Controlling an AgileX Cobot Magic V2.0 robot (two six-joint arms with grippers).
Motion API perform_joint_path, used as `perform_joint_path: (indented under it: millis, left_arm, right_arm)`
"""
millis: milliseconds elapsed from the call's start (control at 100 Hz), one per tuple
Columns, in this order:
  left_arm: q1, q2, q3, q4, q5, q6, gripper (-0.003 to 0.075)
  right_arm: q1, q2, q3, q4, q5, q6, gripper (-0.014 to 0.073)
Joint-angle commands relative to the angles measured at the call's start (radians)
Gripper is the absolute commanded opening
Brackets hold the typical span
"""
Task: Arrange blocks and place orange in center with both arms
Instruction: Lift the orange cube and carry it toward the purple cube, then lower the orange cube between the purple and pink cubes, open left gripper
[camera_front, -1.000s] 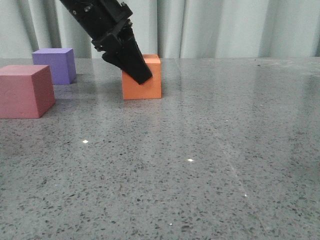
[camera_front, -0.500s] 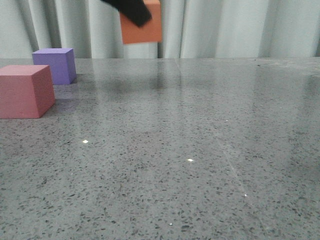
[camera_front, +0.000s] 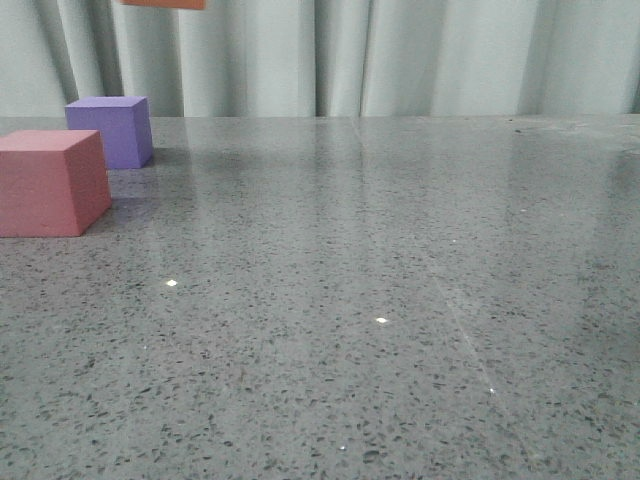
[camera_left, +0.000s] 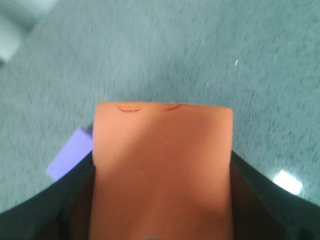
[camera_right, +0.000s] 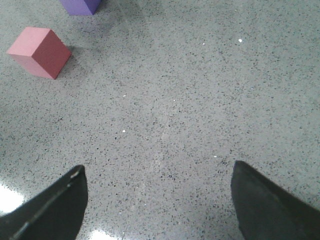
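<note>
We see the orange cube (camera_left: 162, 170) raised high off the table (camera_front: 400, 280), only its lower edge showing at the front view's top. The pinkish-red cube (camera_front: 50, 183) sits upright at left; the purple cube (camera_front: 112, 130) stands just behind it, apart.

Farther cube (camera_front: 110, 130) sits just behind nearer cube (camera_front: 50, 182).

Orange cube (camera_left: 162, 170); purple cube (camera_front: 111, 130); pinkish-red cube (camera_front: 50, 182); seemingly speckled grey table (camera_front: 400, 300).
</note>
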Motion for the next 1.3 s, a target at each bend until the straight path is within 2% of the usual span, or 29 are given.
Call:
perform_joint_path:
  millis: [0, 90, 190, 270, 450, 790, 1290]
  left_arm:
    - [0.008, -0.053, -0.028, 0.050, 0.031, -0.062, 0.0197]
    - [0.017, -0.053, -0.028, 0.086, 0.031, -0.115, 0.0197]
    - [0.049, -0.051, -0.028, 0.114, 0.024, -0.284, 0.0197]
    - [0.090, -0.049, -0.028, 0.120, 0.026, -0.470, 0.0197]
    - [0.157, -0.049, -0.014, 0.119, 0.024, -0.655, 0.0196]
    - [0.149, -0.049, 0.160, 0.097, -0.088, -0.790, 0.0196]
    - [0.126, -0.047, 0.298, 0.093, -0.247, -0.808, 0.0196]
  right_arm:
    - [-0.001, -0.006, -0.024, -0.020, -0.063, -0.011, 0.0589]
    - [-0.001, -0.006, -0.024, -0.020, -0.063, -0.011, 0.0589]
    - [-0.001, -0.006, -0.024, -0.020, -0.063, -0.011, 0.0589]
    - [-0.001, -0.006, -0.024, -0.020, -0.063, -0.011, 0.0589]
    - [-0.001, -0.006, -0.024, -0.020, -0.063, -0.011, 0.0589]
    - [-0.001, -0.006, -0.024, -0.020, -0.063, -0.011, 0.0589]
    - [-0.001, -0.006, -0.024, -0.020, -0.065, -0.011, 0.0589]
